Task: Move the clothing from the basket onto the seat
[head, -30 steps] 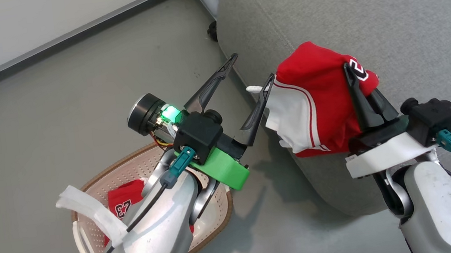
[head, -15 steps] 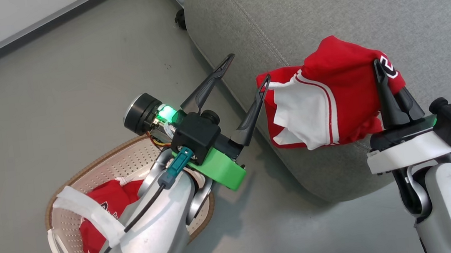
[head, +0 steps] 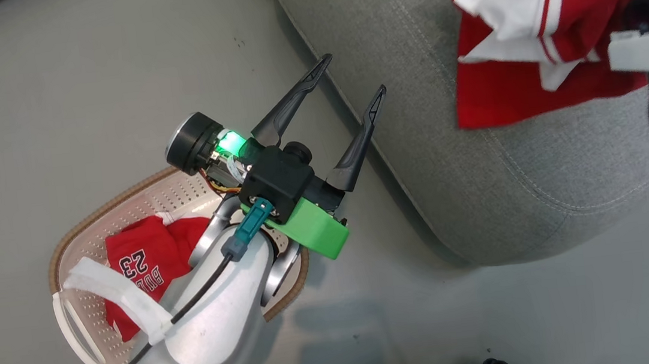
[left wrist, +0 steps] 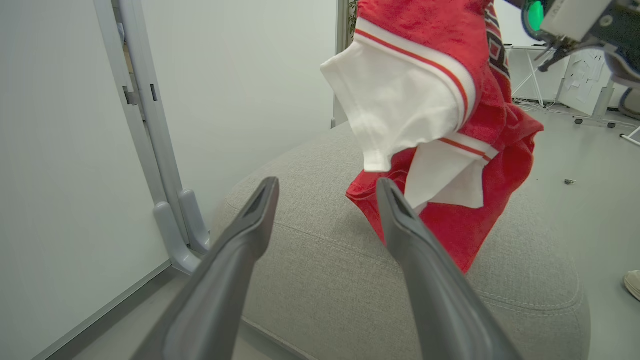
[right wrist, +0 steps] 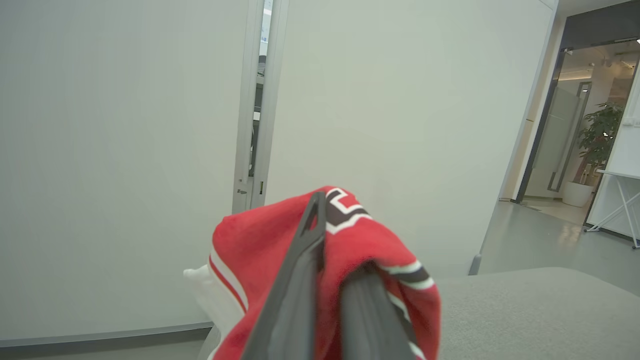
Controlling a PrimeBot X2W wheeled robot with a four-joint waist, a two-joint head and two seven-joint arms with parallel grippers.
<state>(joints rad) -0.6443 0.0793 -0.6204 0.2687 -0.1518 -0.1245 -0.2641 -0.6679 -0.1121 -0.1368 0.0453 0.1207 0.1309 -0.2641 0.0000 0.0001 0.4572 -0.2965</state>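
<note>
Held garment (head: 531,85): red with white trim, hanging in a bunch from the right tool (right wrist: 341,232) over the far part of the seat (head: 482,189); its lower hem seems to touch the cushion
Right tool: the two fingers are pressed together with a fold of the held garment between them
Second garment (head: 140,267): crumpled in the basket (head: 110,204), the number 23 facing up
Basket: on the floor (head: 79,81) beside the near edge of the seat, partly under the left forearm
Left tool (head: 354,73): fingers spread wide with nothing between them; it hovers above the floor, just beside the seat's edge
Key relation: the second garment lies behind and below the left tool, which points away from the basket toward the seat; the left arm is clearly the nearer one
Step in hand: probably the release of the held garment onto the seat
Next need: the left tool would have to turn back and go down into the basket
</note>
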